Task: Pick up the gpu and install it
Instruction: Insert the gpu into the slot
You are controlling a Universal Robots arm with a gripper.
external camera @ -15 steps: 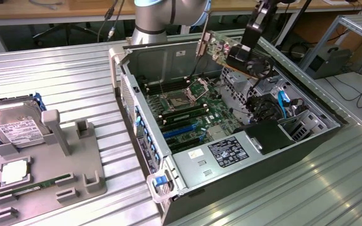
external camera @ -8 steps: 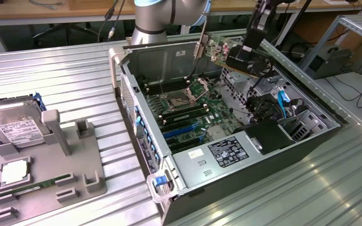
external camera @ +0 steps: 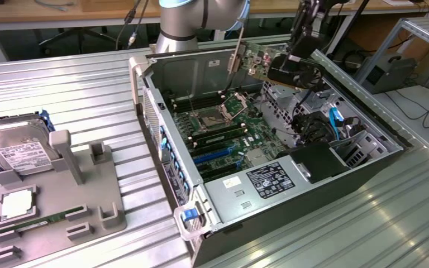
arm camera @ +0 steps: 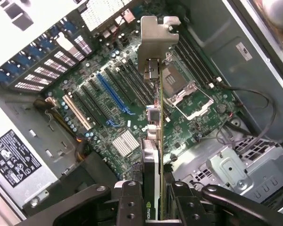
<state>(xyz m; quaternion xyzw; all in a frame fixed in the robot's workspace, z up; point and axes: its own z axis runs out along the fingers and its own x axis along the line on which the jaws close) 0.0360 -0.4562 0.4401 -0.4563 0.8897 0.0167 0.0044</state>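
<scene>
Edgewise, gpu (arm camera: 152, 141) looks thin, seemingly green, silver-bracketed.

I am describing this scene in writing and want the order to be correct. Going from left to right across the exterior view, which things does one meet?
Hard drive → graphics card, held in the claw → blue cable → dark box.
</scene>
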